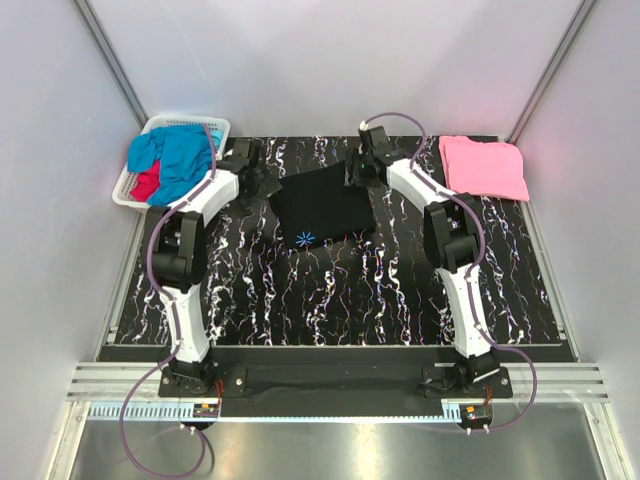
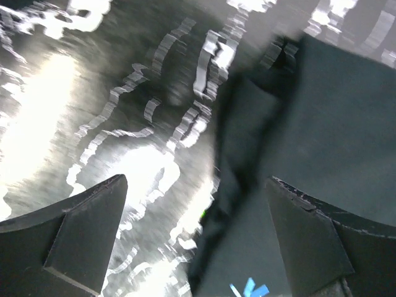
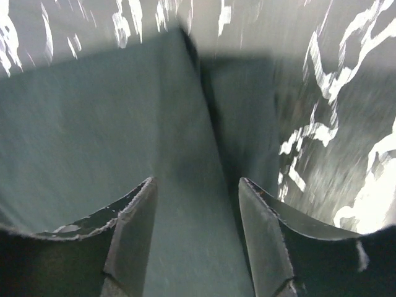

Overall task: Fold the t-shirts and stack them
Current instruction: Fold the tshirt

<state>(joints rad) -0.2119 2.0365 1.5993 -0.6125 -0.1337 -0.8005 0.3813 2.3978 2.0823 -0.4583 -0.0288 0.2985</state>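
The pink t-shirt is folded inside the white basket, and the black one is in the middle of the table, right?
No. The pink t-shirt lies folded on the table at its far right corner, not inside the white basket. The top external view shows it. The black one is in the middle.

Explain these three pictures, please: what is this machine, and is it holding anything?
It is two robot arms bolted to one table edge, each ending in a two-finger gripper. The wide picture looks down from above; the other two come from wrist cameras, so the dark wedges are fingers. On the marbled table lie a folded black t-shirt, centre, and a folded pink t-shirt, far right; a white basket far left holds a blue t-shirt and a red t-shirt. The left gripper and right gripper hover open at the black one's edges, holding nothing.
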